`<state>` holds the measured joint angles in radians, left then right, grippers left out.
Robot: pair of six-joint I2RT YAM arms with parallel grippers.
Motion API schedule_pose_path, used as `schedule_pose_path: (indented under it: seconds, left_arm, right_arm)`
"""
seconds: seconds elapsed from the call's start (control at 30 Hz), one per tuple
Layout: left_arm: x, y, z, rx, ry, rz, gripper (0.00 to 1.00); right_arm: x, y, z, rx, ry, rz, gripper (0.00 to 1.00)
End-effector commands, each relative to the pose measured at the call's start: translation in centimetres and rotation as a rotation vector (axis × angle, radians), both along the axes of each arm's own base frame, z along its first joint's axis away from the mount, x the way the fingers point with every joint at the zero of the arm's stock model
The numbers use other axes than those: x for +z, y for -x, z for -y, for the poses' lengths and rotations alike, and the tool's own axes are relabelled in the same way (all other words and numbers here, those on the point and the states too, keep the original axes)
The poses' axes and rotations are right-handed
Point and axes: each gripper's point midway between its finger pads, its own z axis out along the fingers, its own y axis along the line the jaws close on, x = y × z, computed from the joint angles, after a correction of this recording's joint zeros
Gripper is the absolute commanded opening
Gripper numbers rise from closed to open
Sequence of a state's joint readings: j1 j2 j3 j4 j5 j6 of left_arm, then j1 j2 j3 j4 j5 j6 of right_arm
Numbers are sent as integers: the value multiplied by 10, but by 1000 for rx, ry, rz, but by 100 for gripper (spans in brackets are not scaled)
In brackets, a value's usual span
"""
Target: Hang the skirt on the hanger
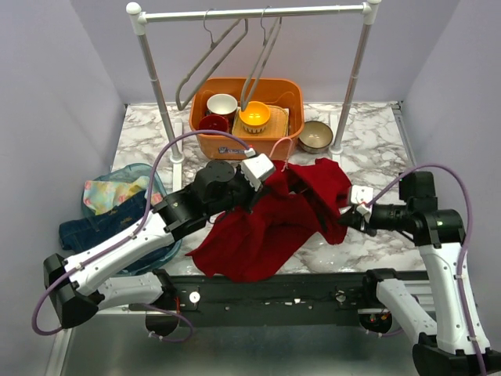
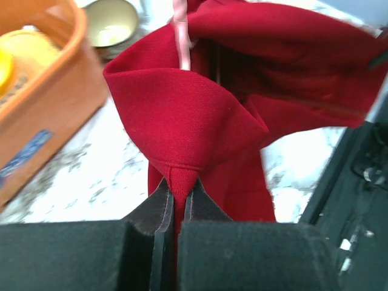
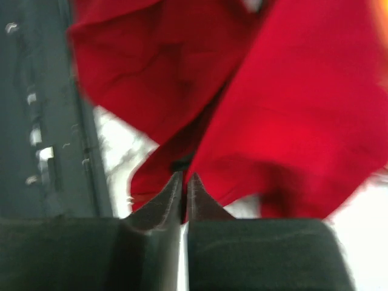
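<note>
A red skirt (image 1: 258,235) is held up bunched above the marble table at centre front. My left gripper (image 1: 268,182) is shut on a fold of its upper edge; the left wrist view shows the fabric (image 2: 182,115) pinched between the jaws of this gripper (image 2: 179,191). My right gripper (image 1: 347,217) is at the skirt's right edge, and in the right wrist view it (image 3: 183,182) is shut on a thin bit of the red cloth (image 3: 303,91). A thin pink hanger (image 1: 276,150) sticks up behind the skirt, also seen in the left wrist view (image 2: 180,36); most of it is hidden by cloth.
An orange bin (image 1: 235,145) with bowls stands behind the skirt, with a metal bowl (image 1: 316,135) to its right. A white rack (image 1: 250,13) above it carries two grey hangers (image 1: 211,55). A teal basket (image 1: 117,176) of clothes and denim (image 1: 102,223) lie at the left.
</note>
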<state>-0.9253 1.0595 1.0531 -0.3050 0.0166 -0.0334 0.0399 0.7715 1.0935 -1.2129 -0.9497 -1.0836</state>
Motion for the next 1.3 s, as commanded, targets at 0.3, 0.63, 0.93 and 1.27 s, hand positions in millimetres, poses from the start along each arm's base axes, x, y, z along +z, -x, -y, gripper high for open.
schedule_pose_path:
  seconds: [0.3,0.63,0.93,1.27]
  left_arm:
    - [-5,23,64,-421,28,120,0]
    - [-25,50,45,-528,-14,138,0]
    - [-11,69,48,-583,75,139,0]
    - [-7,59,45,-504,107,157,0]
  right_arm:
    - [-9,11,10,65,179,-15,66]
    - [7,-22,5,104,193,-40,81]
    - [-45,1,-40,395,77,-178,79]
    - [-52,17,-56,410,31,-275,1]
